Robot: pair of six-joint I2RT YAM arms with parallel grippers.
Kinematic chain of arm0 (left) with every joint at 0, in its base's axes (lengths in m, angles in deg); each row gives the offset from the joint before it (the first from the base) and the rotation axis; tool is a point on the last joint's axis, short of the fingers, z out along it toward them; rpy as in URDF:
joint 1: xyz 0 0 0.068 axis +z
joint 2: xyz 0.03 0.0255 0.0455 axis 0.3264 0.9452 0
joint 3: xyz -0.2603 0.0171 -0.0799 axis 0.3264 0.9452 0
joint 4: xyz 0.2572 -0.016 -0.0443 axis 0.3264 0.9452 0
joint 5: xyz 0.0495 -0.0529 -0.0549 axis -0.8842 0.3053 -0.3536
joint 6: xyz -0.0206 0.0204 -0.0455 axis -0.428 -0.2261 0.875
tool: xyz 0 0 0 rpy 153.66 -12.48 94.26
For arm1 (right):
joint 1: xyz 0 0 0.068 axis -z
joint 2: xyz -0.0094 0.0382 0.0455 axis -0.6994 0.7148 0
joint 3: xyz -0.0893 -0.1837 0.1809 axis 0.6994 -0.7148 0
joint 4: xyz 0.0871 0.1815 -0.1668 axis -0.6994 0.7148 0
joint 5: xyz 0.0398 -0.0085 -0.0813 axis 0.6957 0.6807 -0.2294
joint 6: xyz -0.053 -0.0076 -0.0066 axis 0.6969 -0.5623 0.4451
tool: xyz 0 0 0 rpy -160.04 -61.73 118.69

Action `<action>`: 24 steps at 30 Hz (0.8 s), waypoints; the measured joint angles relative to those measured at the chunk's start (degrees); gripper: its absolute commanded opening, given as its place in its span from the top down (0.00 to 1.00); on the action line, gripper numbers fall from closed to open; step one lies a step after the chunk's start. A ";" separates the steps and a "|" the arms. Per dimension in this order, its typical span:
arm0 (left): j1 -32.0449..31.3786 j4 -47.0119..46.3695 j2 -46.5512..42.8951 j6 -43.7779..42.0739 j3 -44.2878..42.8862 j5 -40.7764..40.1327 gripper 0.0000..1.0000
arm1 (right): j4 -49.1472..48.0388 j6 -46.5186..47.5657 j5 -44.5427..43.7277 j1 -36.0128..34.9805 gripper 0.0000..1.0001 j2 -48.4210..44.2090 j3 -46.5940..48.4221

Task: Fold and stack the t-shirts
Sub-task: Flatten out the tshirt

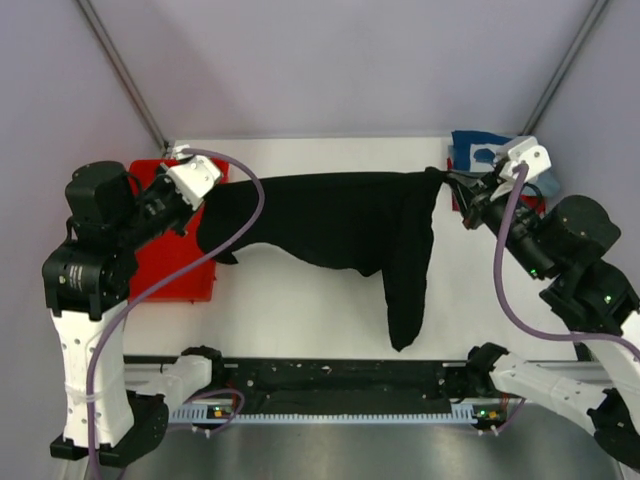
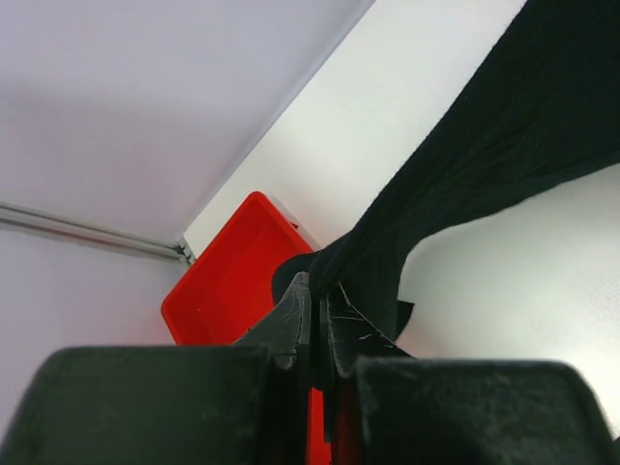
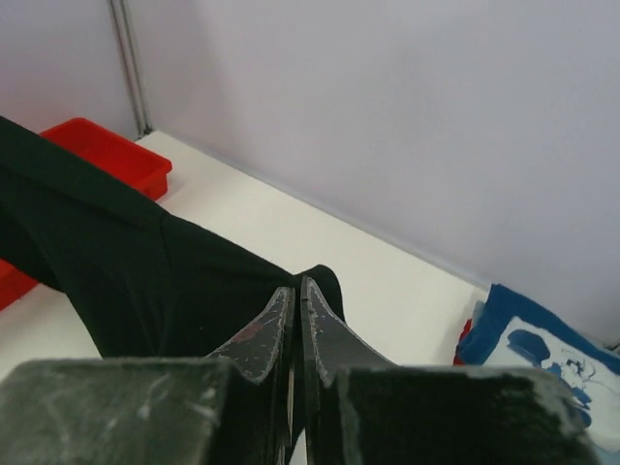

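The left gripper (image 2: pixel 315 291) and the right gripper (image 3: pixel 295 291) are each pinched shut on one end of the big black soft cloth t-shirt (image 1: pixel 340 215). The shirt is stretched across the far side of the white table (image 1: pixel 300 310), with one part drooping toward the near side. Each gripper seems to hold only a little cloth, so a hard pull could let it slip and fall crumpled.

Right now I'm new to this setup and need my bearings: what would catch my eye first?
The black shirt, stretched across the middle between the left gripper and right gripper, both shut on it, one part trailing toward the near edge. Next, the red tray at the left edge and a blue shirt in the far right corner.
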State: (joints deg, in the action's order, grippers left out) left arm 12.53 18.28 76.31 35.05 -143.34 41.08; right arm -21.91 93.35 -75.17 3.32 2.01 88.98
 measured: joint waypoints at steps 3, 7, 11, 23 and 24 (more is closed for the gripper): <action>0.00 1.16 -0.63 -0.87 -1.25 -0.37 1.00 | 2.75 2.36 1.14 -0.07 1.00 0.92 4.15; 0.15 0.98 -1.81 -1.60 -0.61 -1.99 1.00 | 4.07 5.03 -0.28 0.09 1.00 0.96 6.80; 0.57 0.15 -2.84 -1.84 5.07 -4.76 1.00 | 4.31 7.67 -4.76 0.35 1.00 1.22 6.88; 0.81 -4.81 13.22 1.84 7.02 -3.48 1.00 | 3.23 7.61 6.03 2.62 0.51 21.46 -0.66; 0.81 -5.31 11.17 1.79 9.73 -3.50 1.00 | 3.37 6.67 7.69 2.62 0.48 21.86 -3.32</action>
State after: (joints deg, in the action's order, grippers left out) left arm 13.33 12.97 87.48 36.84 -133.62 37.58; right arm -18.55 100.02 -67.47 5.94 23.86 85.66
